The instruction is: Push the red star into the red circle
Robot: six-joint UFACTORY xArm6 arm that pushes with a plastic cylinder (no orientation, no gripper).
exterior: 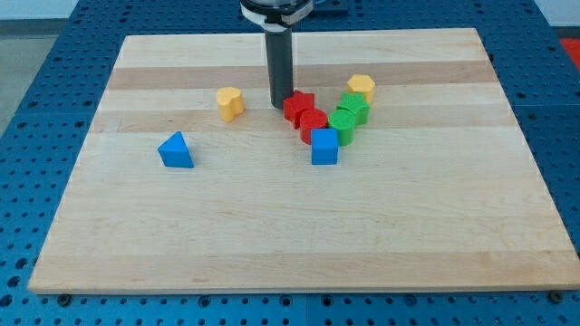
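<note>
The red star (297,105) lies near the middle of the wooden board (272,235), a little toward the view's top. The red circle (314,124) sits just below and right of it, touching it. My tip (279,106) stands on the board right at the star's left side, touching or almost touching it. The dark rod rises straight up from there to the view's top edge.
A blue cube (324,147) touches the red circle from below. Two green blocks (349,113) sit right of the red ones, with a yellow block (361,87) above them. A yellow heart (230,102) lies left of my tip. A blue triangle (176,150) lies farther left.
</note>
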